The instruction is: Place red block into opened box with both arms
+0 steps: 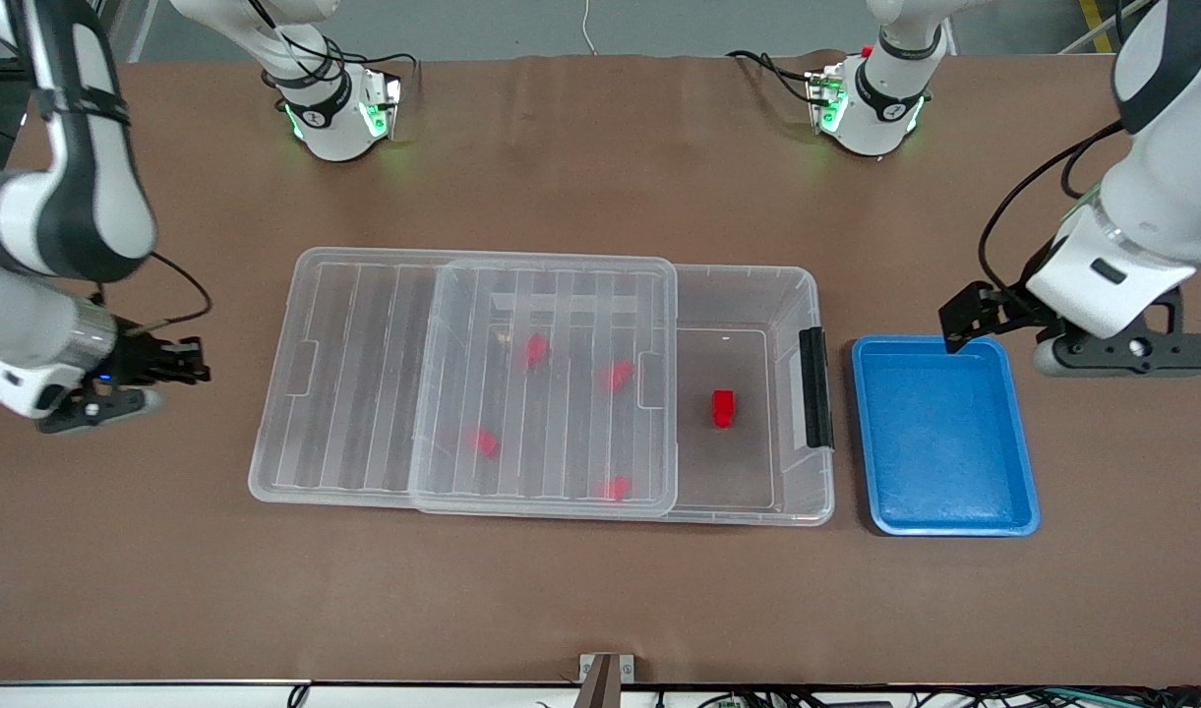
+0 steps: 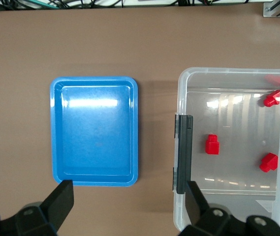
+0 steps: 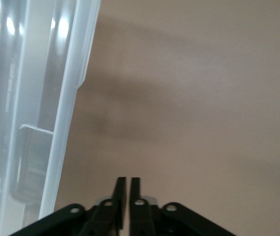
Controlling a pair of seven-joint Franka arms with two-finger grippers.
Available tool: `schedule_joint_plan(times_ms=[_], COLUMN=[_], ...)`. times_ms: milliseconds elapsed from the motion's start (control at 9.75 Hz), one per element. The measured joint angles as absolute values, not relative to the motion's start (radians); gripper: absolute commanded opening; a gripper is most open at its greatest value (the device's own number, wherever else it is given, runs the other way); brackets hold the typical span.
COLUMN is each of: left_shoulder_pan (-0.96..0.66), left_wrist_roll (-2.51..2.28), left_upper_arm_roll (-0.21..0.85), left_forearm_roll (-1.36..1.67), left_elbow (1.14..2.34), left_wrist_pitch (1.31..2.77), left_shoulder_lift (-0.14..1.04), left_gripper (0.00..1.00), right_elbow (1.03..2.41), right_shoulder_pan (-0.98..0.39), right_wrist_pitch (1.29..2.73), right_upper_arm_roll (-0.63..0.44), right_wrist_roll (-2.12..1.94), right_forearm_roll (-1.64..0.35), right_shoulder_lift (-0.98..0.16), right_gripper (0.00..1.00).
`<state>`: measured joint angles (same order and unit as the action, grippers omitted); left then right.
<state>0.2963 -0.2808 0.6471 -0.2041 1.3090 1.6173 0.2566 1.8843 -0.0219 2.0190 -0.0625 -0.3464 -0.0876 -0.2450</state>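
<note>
The clear box (image 1: 818,295) lies mid-table under a ribbed lid (image 1: 551,295) that covers most of it. Only the end by the black latch (image 1: 814,401) is uncovered. One red block (image 1: 723,408) (image 2: 212,144) stands on the box floor in that uncovered part. Several more red blocks (image 1: 620,374) show through the lid. My left gripper (image 2: 129,189) (image 1: 1131,352) hangs open and empty, high over the table by the blue tray. My right gripper (image 1: 199,359) (image 3: 128,182) is shut on nothing, well above the table beside the box's (image 3: 71,98) end toward the right arm.
An empty blue tray (image 1: 861,433) (image 2: 56,128) lies beside the box's latch end, toward the left arm's end of the table. Both arm bases stand along the table edge farthest from the front camera. Bare brown table surrounds the box.
</note>
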Motion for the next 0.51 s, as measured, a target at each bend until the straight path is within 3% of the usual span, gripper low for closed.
schedule_joint_plan(times_ms=[103, 308, 513], left_shoulder_pan=[0.264, 0.083, -0.009], left_wrist_roll=[-0.260, -0.236, -0.217], left_upper_arm_roll=[0.601, 0.338, 0.161], left_forearm_roll=[-0.191, -0.107, -0.031], left_elbow=[1.309, 1.311, 1.333], left_wrist_pitch=[1.614, 1.557, 1.517], left_shoulder_lift=[0.222, 0.145, 0.083], left_gripper=[1.00, 1.00, 1.00], right_elbow=[1.914, 1.923, 1.932], right_shoulder_pan=[-0.042, -0.066, -0.078], right_wrist_pitch=[2.036, 2.036, 2.036], right_upper_arm_roll=[-0.061, -0.060, -0.059], right_wrist_roll=[-0.346, -0.346, -0.346], right_forearm_roll=[-0.091, -0.111, -0.142], right_shoulder_lift=[-0.245, -0.245, -0.246], right_gripper=[0.00, 0.00, 0.00])
